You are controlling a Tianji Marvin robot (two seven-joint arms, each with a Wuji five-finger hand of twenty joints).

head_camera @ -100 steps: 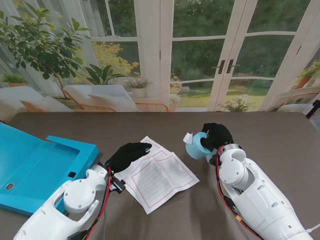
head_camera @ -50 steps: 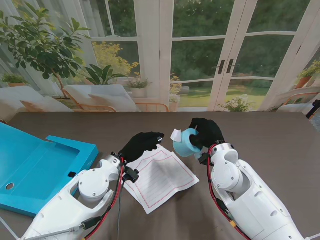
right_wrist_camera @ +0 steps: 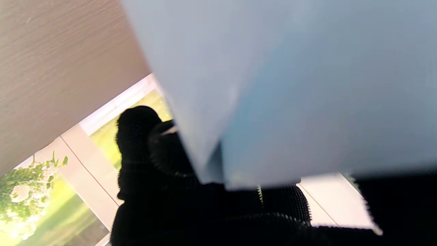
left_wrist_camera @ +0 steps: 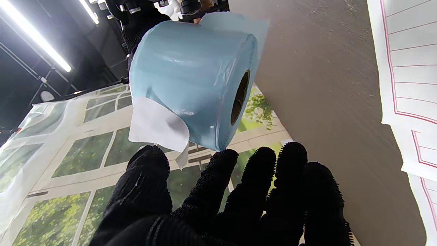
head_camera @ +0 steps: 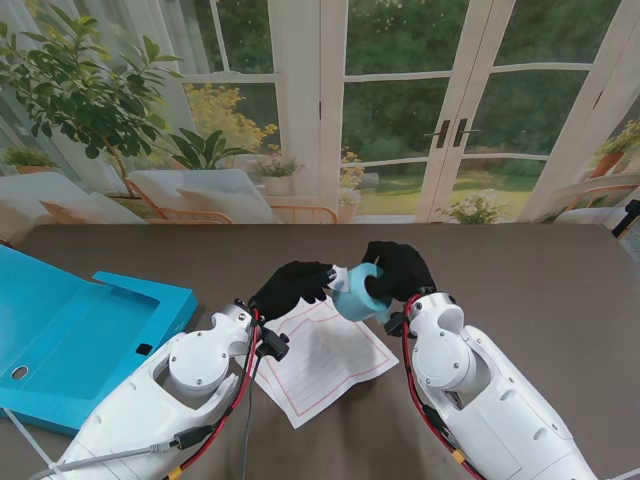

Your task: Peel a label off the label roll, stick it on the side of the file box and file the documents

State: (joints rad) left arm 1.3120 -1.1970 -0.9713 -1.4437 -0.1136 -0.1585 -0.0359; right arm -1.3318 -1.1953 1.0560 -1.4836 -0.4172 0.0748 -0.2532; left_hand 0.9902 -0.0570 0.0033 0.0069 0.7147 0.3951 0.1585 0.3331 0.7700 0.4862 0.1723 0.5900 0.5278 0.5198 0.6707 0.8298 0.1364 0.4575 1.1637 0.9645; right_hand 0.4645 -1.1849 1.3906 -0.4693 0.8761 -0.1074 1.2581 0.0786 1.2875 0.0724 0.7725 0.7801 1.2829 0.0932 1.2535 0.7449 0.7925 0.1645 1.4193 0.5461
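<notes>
My right hand (head_camera: pixel 400 268) is shut on the pale blue label roll (head_camera: pixel 357 291) and holds it above the table. The roll (left_wrist_camera: pixel 191 82) fills the left wrist view, with a white label tab (left_wrist_camera: pixel 157 127) peeled up from it. My left hand (head_camera: pixel 293 286) is right beside the roll, its fingers (left_wrist_camera: pixel 218 177) spread just short of the tab and holding nothing. In the right wrist view the roll (right_wrist_camera: pixel 290 85) is a blur close to the lens. The open blue file box (head_camera: pixel 70 335) lies at the left. The documents (head_camera: pixel 320 360) lie between my arms.
The brown table (head_camera: pixel 540 270) stretches to the far edge under a backdrop of glass doors and plants. The box lid (head_camera: pixel 30 290) opens toward the left edge.
My right hand has carried the roll leftward and my left hand has risen off the documents toward it. The two hands now meet at the roll.
</notes>
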